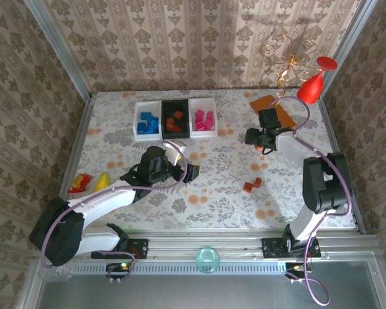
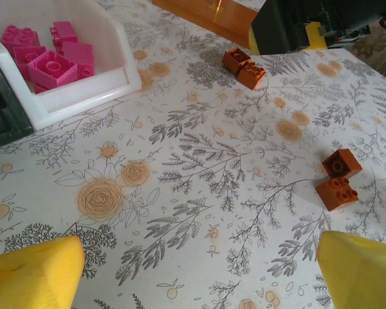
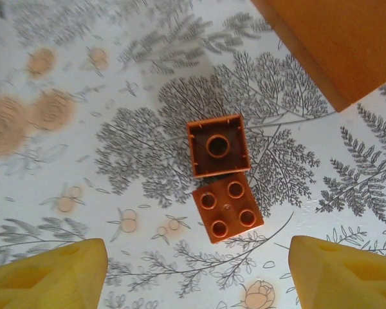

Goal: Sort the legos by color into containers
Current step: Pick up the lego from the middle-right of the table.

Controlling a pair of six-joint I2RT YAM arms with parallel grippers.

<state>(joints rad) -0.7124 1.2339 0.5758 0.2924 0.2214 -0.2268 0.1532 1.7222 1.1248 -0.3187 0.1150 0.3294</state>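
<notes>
The floral tabletop [image 1: 219, 167] shows the job well along: the containers [image 1: 174, 134] at its far edge hold sorted legos [image 1: 174, 121], yet four orange-brown bricks [image 1: 252, 185] lie loose toward the right edge. My right gripper [image 3: 196, 264] hangs released, straddling one pair [image 3: 227, 211] beside the board [image 3: 334, 45]; the left gripper [image 2: 199, 270] hovers mid-table, spread and empty.

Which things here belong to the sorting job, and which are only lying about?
Job: loose orange-brown plastic bricks; white tray of blue bricks; black tray of orange-brown bricks; white tray of pink bricks.
Lying about: flat orange-brown board; red goblet; gold wire ornament; small red item; small yellow item.
</notes>
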